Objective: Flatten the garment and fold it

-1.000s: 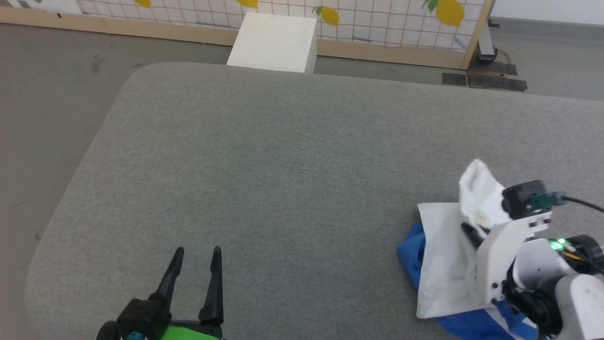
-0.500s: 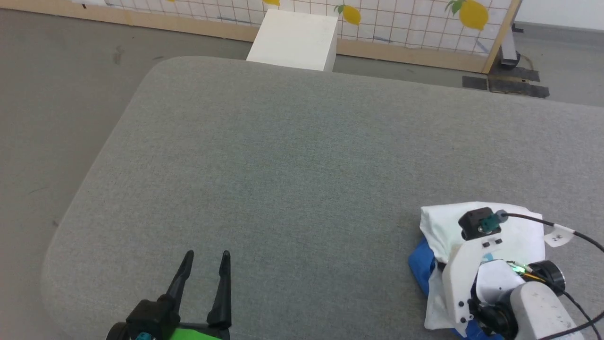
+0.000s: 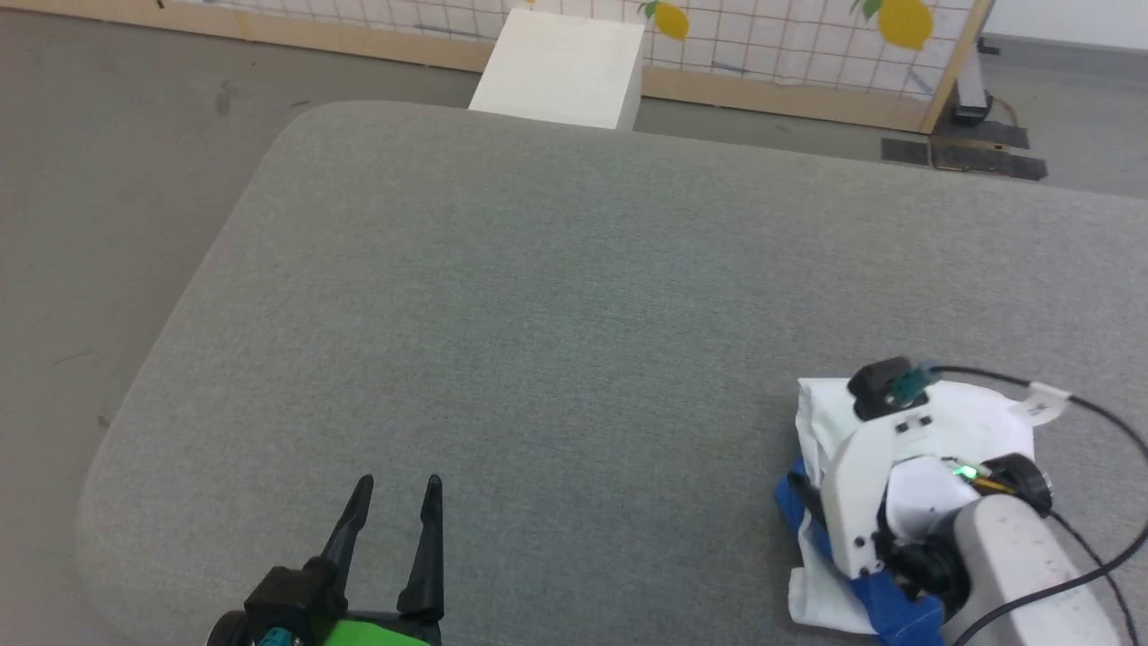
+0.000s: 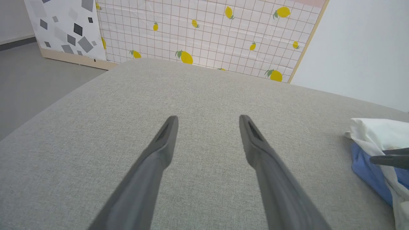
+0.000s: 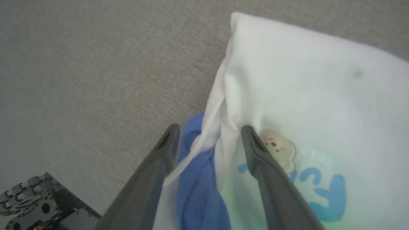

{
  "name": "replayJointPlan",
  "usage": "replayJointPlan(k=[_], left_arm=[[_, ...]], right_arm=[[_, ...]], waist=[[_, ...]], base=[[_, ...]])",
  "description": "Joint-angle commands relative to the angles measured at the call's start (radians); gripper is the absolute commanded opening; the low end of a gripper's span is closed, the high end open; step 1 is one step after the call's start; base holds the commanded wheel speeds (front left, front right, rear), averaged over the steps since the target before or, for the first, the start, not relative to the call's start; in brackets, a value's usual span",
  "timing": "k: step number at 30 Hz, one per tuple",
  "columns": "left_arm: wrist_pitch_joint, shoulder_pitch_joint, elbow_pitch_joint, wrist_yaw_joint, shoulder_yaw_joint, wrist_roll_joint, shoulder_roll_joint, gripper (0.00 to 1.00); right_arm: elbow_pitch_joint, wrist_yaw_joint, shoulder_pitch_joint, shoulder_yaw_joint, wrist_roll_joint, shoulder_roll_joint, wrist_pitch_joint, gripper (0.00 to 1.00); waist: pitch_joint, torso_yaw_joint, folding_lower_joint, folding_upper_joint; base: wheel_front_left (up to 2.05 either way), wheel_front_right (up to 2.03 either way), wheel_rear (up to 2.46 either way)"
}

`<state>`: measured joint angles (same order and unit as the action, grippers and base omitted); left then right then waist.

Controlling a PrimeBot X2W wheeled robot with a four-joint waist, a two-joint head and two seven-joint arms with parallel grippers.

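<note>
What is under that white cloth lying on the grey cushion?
Blue cloth of the same garment peeks out along its edge. How far it runs underneath is hidden by the white layer and the robot's arm.

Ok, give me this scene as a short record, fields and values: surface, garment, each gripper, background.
surface: grey fabric pad
garment: white and blue, heaped at the pad's near right, not spread flat; cartoon print showing
left gripper: open, over bare pad, apart from garment
right gripper: open, fingers either side of a garment fold
background: white box, lemon-print panel
</note>
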<state>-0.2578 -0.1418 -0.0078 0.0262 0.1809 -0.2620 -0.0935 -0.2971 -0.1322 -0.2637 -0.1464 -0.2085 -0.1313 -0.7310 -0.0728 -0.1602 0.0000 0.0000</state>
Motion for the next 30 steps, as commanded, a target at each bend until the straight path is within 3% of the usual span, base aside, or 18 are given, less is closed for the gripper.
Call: replayJointPlan(k=[1, 7, 13, 14, 19, 30], left_arm=[[-0.004, 0.008, 0.002, 0.005, -0.003, 0.015, 0.006, 1.0], [-0.004, -0.001, -0.01, 0.006, -0.013, 0.02, 0.007, 1.0], [-0.004, 0.0, -0.032, 0.008, -0.023, 0.025, 0.009, 1.0], [-0.004, 0.006, -0.041, 0.013, -0.025, 0.03, 0.01, 1.0], [-0.004, 0.015, -0.047, 0.02, -0.031, 0.038, 0.01, 1.0], [-0.004, 0.037, -0.033, 0.032, -0.029, 0.053, -0.001, 1.0]], right_arm=[[0.024, 0.002, -0.014, 0.004, -0.021, -0.013, -0.006, 1.0], [0.178, 0.002, 0.017, 0.071, -0.082, -0.054, -0.011, 1.0], [0.326, 0.002, 0.1, 0.239, -0.106, -0.059, -0.027, 1.0], [0.361, 0.002, 0.152, 0.308, -0.091, -0.059, -0.032, 1.0], [0.358, 0.002, 0.204, 0.376, -0.086, -0.022, -0.05, 1.0], [0.213, 0.002, 0.21, 0.464, -0.072, 0.026, -0.029, 1.0]], waist=[[0.009, 0.015, 0.0, 0.0], [0.014, 0.049, 0.0, 0.0], [-0.01, 0.076, 0.0, 0.0], [-0.029, 0.084, 0.0, 0.0], [-0.052, 0.088, 0.0, 0.0], [-0.076, 0.042, 0.0, 0.0]], base=[[0.0, 0.0, 0.0], [0.0, 0.0, 0.0], [0.0, 0.0, 0.0], [0.0, 0.0, 0.0], [0.0, 0.0, 0.0], [0.0, 0.0, 0.0]])
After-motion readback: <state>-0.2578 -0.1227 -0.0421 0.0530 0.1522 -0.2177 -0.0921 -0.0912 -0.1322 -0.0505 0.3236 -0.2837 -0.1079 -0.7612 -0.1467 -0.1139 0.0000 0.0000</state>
